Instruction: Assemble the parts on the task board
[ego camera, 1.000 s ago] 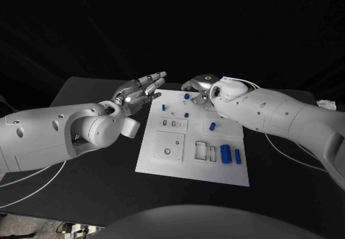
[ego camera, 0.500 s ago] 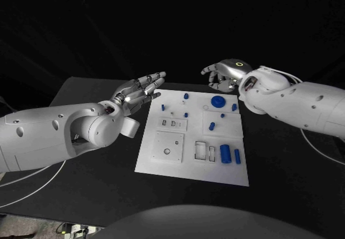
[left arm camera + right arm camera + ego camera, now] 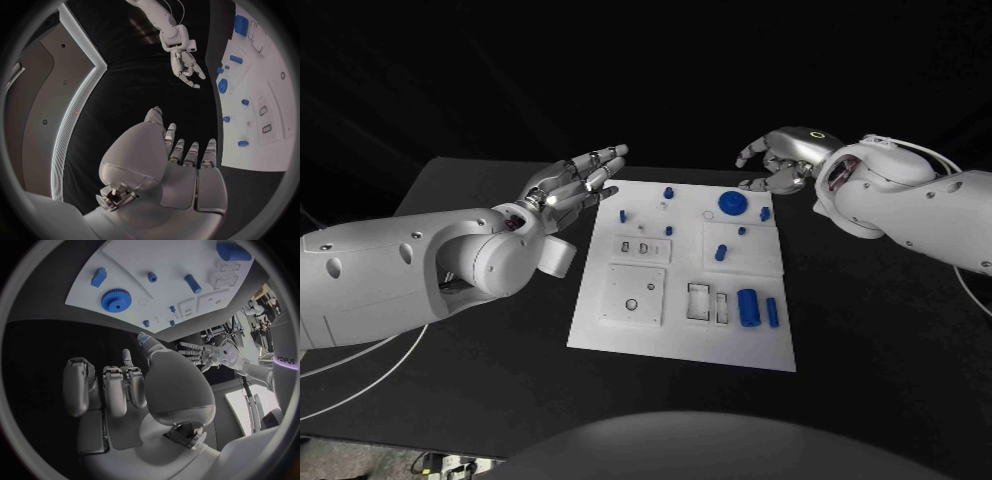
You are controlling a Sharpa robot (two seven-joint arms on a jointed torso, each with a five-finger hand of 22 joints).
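Both hands hover empty at the far end of the task board.

The left hand (image 3: 574,183) floats off the task board's (image 3: 639,336) far left corner, fingers spread and holding nothing. The right hand (image 3: 788,160) hangs beyond the far right corner, fingers loosely curled, grasping nothing. A blue gear (image 3: 731,203) sits near the board's far right corner; a blue cylinder (image 3: 749,308) lies toward the near right edge.

Task board (image 3: 262,120) cut off by circle's rim.
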